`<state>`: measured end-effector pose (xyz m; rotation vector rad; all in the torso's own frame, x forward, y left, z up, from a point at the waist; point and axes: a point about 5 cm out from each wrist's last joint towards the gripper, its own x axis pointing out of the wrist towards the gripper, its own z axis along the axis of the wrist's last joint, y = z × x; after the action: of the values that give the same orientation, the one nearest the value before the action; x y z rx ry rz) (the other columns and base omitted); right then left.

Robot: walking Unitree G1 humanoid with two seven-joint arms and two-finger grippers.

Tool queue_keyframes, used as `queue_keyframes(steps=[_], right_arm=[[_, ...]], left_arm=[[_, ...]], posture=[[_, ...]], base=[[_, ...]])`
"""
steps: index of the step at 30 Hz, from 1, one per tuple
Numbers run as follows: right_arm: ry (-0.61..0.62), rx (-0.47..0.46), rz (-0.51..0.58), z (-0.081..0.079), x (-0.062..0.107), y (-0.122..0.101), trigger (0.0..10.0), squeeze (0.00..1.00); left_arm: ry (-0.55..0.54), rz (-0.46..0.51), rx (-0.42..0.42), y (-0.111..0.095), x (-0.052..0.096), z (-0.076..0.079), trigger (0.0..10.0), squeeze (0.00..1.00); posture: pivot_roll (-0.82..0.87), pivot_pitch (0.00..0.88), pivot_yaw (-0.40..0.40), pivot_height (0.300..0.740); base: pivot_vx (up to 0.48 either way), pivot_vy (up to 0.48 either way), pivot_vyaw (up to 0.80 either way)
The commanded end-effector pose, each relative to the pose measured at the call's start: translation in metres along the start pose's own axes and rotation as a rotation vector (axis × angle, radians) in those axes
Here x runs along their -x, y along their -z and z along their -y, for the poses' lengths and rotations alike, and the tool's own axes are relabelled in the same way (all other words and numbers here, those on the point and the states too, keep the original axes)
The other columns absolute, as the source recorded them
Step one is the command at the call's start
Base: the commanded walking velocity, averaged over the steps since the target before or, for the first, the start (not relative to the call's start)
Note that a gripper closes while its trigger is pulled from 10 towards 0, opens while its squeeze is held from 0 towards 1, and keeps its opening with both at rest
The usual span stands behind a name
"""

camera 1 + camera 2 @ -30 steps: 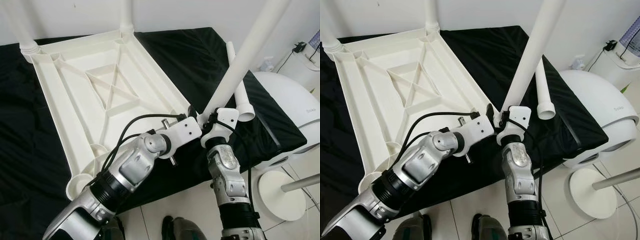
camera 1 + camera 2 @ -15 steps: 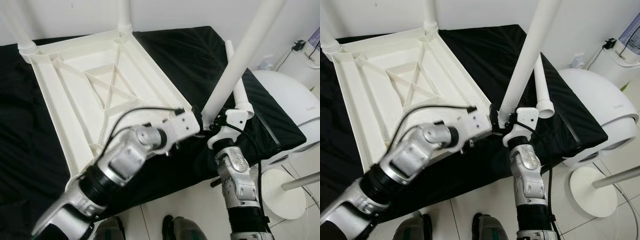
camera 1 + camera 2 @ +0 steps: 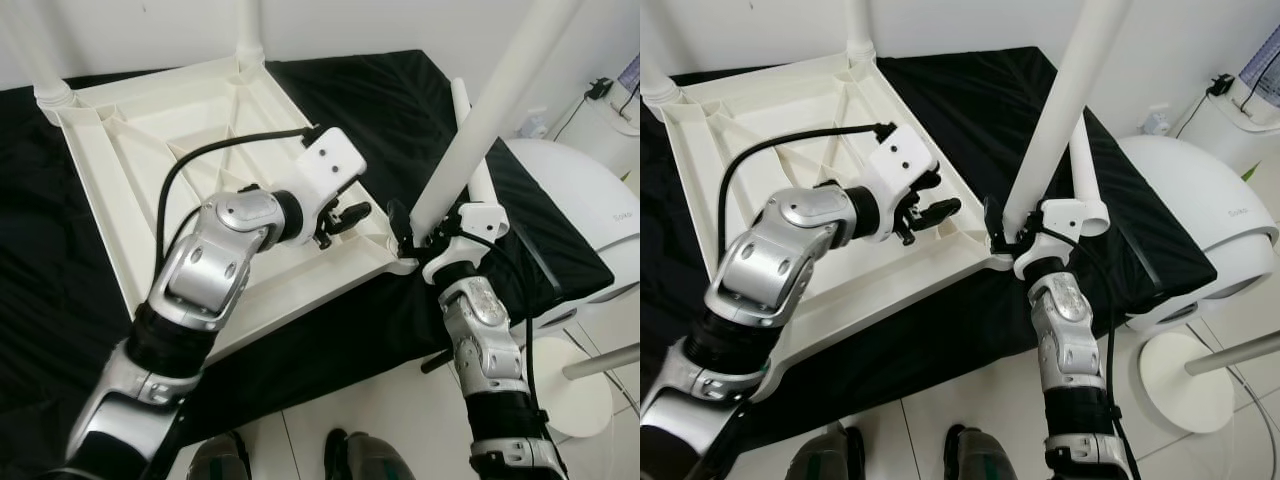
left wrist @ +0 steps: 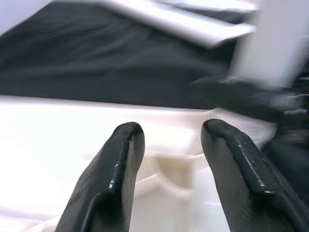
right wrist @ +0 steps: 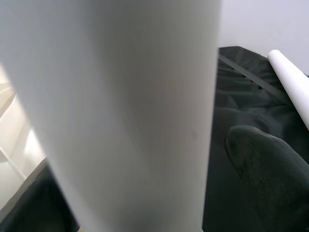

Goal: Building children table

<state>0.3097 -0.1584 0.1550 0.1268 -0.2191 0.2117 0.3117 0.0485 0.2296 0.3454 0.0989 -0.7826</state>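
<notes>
Black cloth (image 3: 380, 110) covers the work surface from the far edge to the near edge, creased, draping over the near side toward the floor.

White tiled floor (image 3: 390, 400) below, with dark grout lines.

White rounded appliance (image 3: 570, 200) stands just beside the cloth's right edge; small grey lettering on its side, too small to read.

White round base (image 3: 565, 385) rests on the floor near the appliance, with a pale pole (image 3: 600, 365) running off to the right.

Black plug (image 3: 600, 92) and thin cable (image 3: 570, 125) on the white surface at far right.

Plain white wall (image 3: 340, 25) behind.
</notes>
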Motion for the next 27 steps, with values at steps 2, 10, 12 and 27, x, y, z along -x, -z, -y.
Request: queue_keyframes(steps=[2, 10, 12, 27], right_arm=[[0.014, -0.001, -0.005, 0.006, 0.001, 0.002, 10.0, 0.0], [0.007, 0.008, 0.003, 0.01, -0.004, 0.001, 10.0, 0.0], [0.007, 0.004, 0.004, 0.012, -0.005, 0.0, 10.0, 0.0], [-0.002, 0.043, -0.021, 0.012, -0.006, 0.004, 10.0, 0.0]], left_arm=[[-0.086, -0.04, 0.052, 0.016, -0.003, -0.006, 10.0, 0.0], [-0.319, 0.08, 0.192, 0.025, -0.008, -0.017, 10.0, 0.0], [-0.401, 0.15, 0.213, 0.016, -0.003, -0.03, 10.0, 0.0], [-0.652, 0.243, 0.183, 0.03, 0.009, -0.058, 10.0, 0.0]], posture=[[-0.02, 0.131, -0.067, 0.74], [-0.02, 0.135, -0.073, 0.74], [-0.03, 0.148, -0.083, 0.74], [-0.04, 0.15, -0.088, 0.74]], base=[[0.0, 0.0, 0.0], [0.0, 0.0, 0.0], [0.0, 0.0, 0.0], [0.0, 0.0, 0.0]])
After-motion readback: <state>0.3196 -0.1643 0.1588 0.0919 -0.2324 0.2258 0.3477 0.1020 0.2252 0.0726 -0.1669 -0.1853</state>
